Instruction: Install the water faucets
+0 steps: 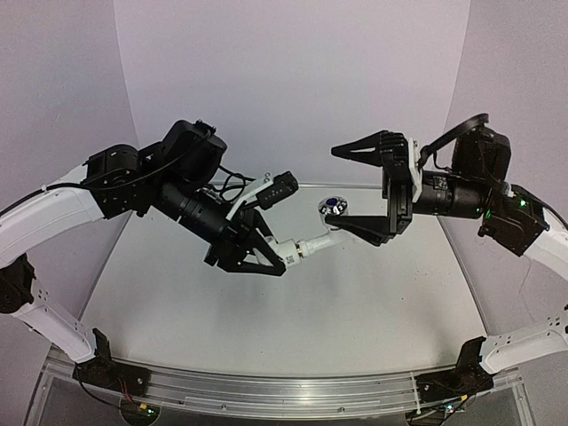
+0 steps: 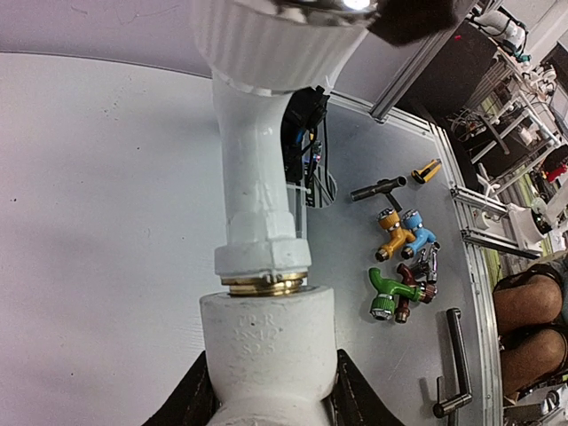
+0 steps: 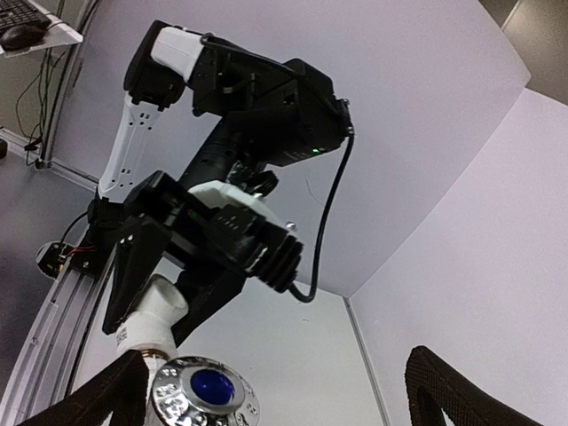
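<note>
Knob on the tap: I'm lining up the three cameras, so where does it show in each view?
Top external: knob near centre, slightly above middle, blue-dotted cap up.
Left wrist: knob at the top edge, ribbed rim, partly cut off.
Right wrist: knob at the bottom edge, left of centre, blue dot showing.
Shared landmark: the white fitting, in all three views.

The small white plastic tap (image 2: pixel 256 177) sits with its brass-coloured threaded end (image 2: pixel 264 284) in the short white cylindrical fitting (image 2: pixel 266 346), a thin band of thread still showing. Its ribbed round knob (image 1: pixel 333 206) carries a shiny cap with a blue centre. The joined pair hangs in mid-air, the fitting clamped in the left gripper (image 1: pixel 277 256).
</note>
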### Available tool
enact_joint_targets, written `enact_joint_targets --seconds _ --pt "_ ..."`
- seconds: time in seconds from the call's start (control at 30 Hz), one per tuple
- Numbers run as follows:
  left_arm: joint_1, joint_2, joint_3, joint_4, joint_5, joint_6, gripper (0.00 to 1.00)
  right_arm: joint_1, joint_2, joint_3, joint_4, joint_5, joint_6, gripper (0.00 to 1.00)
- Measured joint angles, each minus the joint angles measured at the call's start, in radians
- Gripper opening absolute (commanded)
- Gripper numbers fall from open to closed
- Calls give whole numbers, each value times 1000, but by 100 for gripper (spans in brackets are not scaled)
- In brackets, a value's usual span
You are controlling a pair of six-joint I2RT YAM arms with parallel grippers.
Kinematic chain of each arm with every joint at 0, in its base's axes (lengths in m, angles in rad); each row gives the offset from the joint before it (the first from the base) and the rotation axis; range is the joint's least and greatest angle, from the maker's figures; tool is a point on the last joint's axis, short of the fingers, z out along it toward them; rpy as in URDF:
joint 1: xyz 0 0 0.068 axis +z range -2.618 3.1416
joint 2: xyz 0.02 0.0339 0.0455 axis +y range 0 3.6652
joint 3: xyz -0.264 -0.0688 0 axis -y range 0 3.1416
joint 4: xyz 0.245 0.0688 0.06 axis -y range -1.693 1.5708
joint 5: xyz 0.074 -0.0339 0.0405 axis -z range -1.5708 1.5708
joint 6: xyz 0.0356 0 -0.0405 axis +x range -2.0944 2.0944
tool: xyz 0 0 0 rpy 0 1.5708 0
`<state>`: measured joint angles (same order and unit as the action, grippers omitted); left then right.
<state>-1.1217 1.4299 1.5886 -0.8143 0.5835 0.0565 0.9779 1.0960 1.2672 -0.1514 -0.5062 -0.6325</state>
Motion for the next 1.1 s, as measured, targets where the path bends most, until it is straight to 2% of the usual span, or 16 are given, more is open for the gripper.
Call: enact_joint_targets --seconds 0.2,0.37,0.83,1.1 --pt "0 0 2 -20 0 12 0 0 15 16 2 71 49 86" --pt "2 0 2 -21 5 21 0 1 15 4 -2 109 21 79" --pt "6 -19 2 -46 28 16 0 2 0 -60 -66 100 -120 78" --pt "10 -25 2 -49 38 6 0 2 -18 -59 -95 80 -167 97"
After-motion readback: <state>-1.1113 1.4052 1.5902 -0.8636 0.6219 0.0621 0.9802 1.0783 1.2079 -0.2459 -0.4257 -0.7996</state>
